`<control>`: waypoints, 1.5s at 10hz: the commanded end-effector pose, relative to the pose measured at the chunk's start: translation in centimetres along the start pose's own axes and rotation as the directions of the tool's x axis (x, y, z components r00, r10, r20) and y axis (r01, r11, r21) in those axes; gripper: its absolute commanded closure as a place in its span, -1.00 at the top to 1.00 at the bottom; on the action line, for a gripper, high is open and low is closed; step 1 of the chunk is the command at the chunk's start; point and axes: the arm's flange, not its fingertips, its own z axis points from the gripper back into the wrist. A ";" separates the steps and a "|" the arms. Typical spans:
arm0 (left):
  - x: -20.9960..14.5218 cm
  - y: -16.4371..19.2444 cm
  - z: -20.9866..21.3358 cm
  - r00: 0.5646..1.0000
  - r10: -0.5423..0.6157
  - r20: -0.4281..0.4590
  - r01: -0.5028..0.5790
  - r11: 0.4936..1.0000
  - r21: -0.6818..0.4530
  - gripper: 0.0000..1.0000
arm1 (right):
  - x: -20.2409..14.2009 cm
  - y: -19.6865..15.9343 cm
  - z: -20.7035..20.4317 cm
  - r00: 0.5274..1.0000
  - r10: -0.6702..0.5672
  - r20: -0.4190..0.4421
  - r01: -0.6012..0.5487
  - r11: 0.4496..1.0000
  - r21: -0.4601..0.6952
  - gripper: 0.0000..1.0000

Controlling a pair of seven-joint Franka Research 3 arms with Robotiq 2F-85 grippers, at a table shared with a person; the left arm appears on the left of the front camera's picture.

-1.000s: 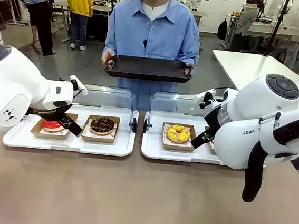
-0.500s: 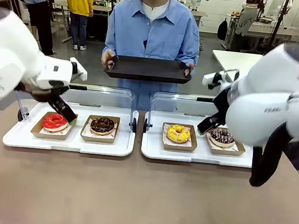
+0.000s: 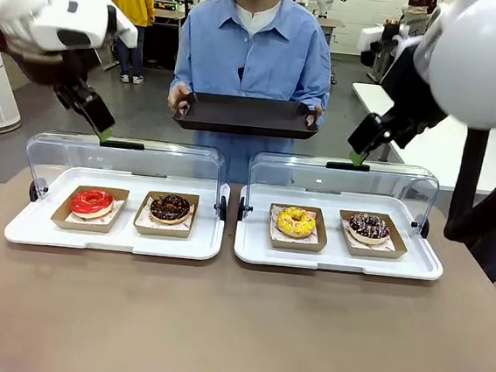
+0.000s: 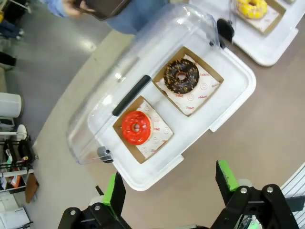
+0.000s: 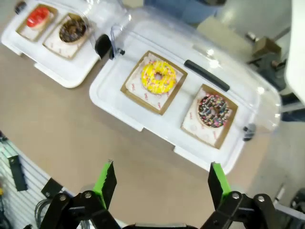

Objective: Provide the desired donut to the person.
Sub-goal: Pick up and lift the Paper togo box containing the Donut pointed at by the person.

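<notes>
Each donut sits on a printed paper liner [image 4: 155, 129] in a brown card tray, but the print is too small to read. Two white trays lie side by side on the table [image 3: 217, 324], each with its clear lid swung open along the far edge. In the left white tray [image 3: 24, 230], the red-glazed donut [image 3: 92, 201] is towards the left end and the chocolate donut [image 3: 170, 207] towards the right end. In the right white tray [image 3: 250, 252], the yellow donut [image 3: 296, 220] lies at the left and the sprinkled donut [image 3: 369, 225] at the right. Nothing shows which donut is wanted. The left gripper [image 3: 104, 133] hangs well above the left clear lid [image 3: 127, 161], near its black handle. In the left wrist view its fingers stand wide apart with nothing between them, and the red-glazed donut lies far below, ahead of the gap. The right gripper [image 3: 356, 158] hangs above the handle of the right clear lid [image 3: 345, 182]. Its fingers are also spread wide and empty in the right wrist view, with the yellow and sprinkled donuts well below. The person [image 3: 254, 50] stands at the far edge, holding an empty black tray [image 3: 246, 114] in both hands.
</notes>
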 end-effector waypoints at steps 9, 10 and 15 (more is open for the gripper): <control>0.0 0.5 2.5 0.999 0.024 0.031 -0.025 0.999 0.023 1.00 | 0.2 1.3 2.9 1.000 0.015 -0.023 -0.016 0.997 -0.075 1.00; -0.4 2.4 3.1 0.999 0.004 0.032 0.004 0.966 -0.257 1.00 | -0.6 -1.2 3.0 0.997 0.064 -0.044 -0.058 0.990 0.131 1.00; -1.3 12.5 1.8 0.950 -0.136 0.282 0.308 0.568 -0.763 1.00 | -3.2 -15.1 0.4 0.955 0.183 0.235 -0.295 0.680 0.672 1.00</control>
